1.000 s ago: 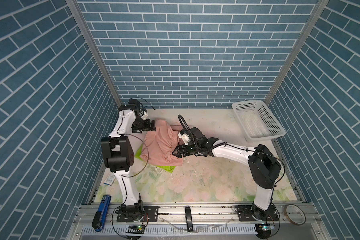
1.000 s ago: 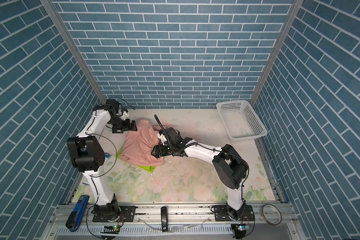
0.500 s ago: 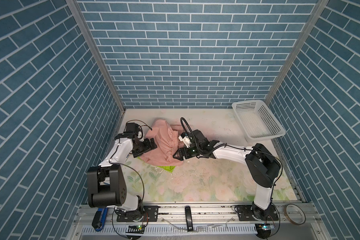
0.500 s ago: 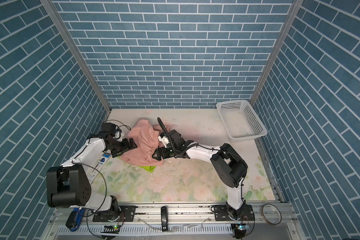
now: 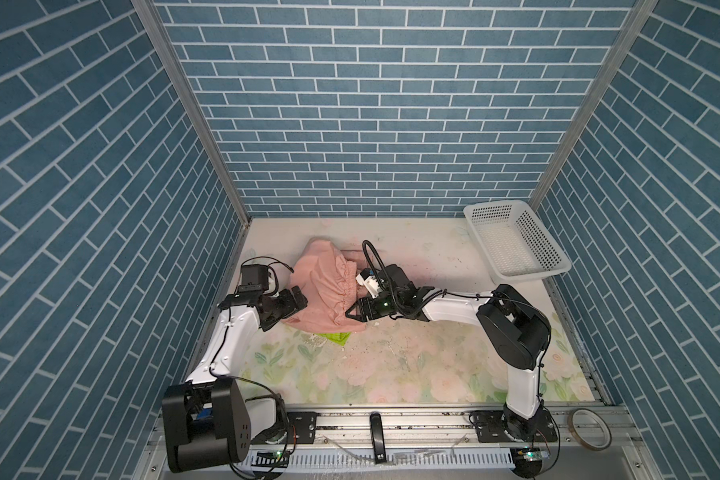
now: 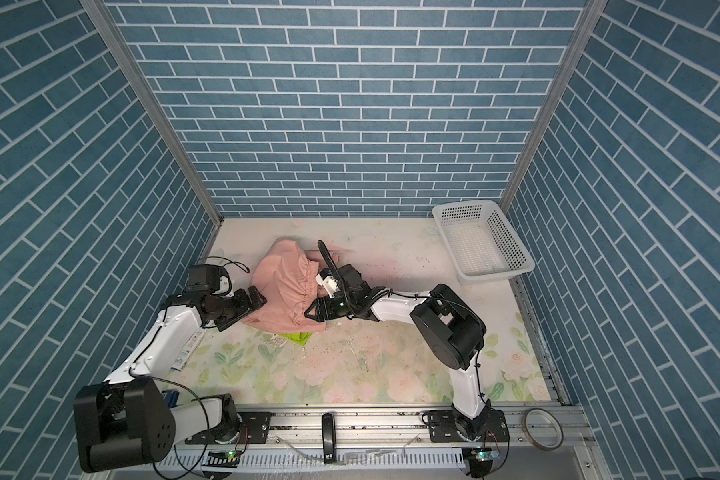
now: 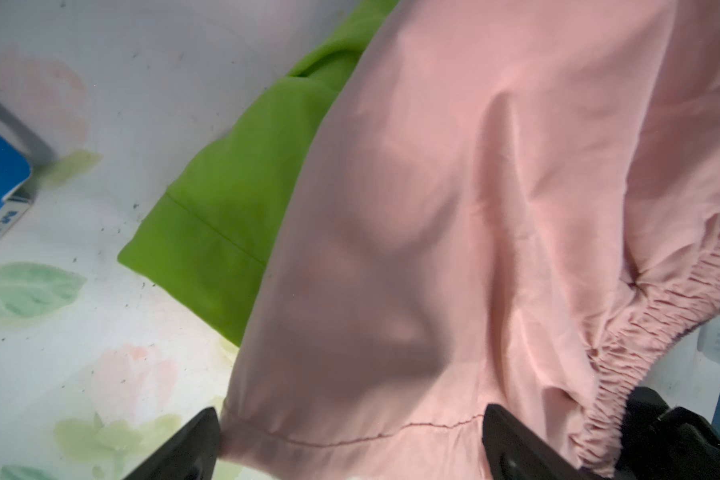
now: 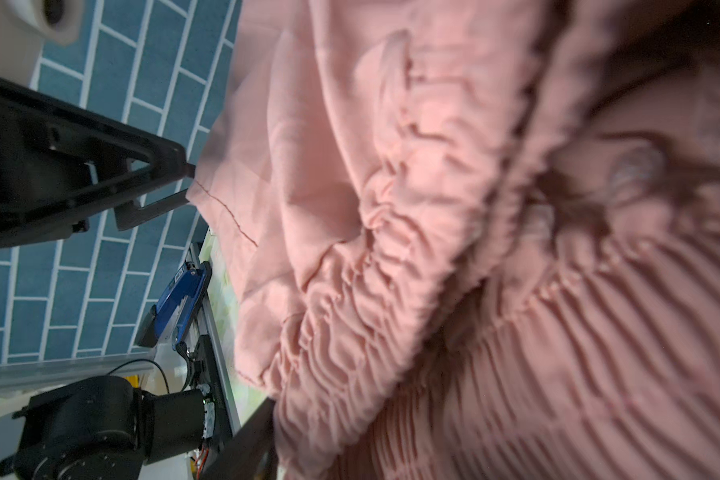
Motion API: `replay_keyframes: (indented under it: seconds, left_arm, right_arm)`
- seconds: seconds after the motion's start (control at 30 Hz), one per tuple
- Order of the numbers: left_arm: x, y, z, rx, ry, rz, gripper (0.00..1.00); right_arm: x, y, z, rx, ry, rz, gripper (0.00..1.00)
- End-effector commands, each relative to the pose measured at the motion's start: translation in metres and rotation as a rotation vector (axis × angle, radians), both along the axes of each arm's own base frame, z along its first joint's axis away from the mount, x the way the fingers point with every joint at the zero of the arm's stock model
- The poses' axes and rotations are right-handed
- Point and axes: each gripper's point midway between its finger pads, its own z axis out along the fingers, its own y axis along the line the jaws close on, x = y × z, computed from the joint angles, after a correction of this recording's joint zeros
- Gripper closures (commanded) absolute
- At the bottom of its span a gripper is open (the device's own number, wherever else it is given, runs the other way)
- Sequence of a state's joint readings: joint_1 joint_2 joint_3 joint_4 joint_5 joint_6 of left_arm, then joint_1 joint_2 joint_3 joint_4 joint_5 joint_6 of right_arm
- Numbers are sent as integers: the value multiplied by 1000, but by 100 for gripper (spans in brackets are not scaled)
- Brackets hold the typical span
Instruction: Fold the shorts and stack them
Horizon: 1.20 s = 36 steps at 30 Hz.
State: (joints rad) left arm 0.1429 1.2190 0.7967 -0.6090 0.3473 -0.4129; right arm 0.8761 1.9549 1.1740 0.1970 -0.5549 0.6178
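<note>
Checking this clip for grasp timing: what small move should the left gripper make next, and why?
Probably close the left gripper: its jaws stand open astride the hem of the pink shorts, while the right gripper is at the gathered waistband, so both ends could then be lifted off the green shorts.
</note>
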Motion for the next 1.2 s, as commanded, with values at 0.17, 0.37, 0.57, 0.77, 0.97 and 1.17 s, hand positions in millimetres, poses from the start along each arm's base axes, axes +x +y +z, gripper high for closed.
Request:
replay_keyframes:
  seconds: [0.17, 0.37, 0.57, 0.77, 0.97, 1.17]
  left_arm:
    - [-1, 15, -17, -106, -16, 120, 1]
    - [23, 2, -10, -222, -123, 99, 44]
    - [28, 11, -4, -156, -100, 80, 100]
    - [47, 27, 20, -60, -91, 42, 100]
    - [66, 47, 26, -1, -54, 50, 100]
    - [77, 63, 18, 62, -21, 77, 100]
  right_arm:
    - [1, 13, 8, 83, 19, 16, 61]
    - [2, 14, 3, 78, 28, 16, 83]
    - [-1, 12, 21, 99, -16, 10, 100]
    - [-13, 17, 51, 122, -101, 51, 100]
    - [-39, 33, 67, 92, -190, 131, 100]
    - [-69, 47, 40, -24, -213, 266, 82]
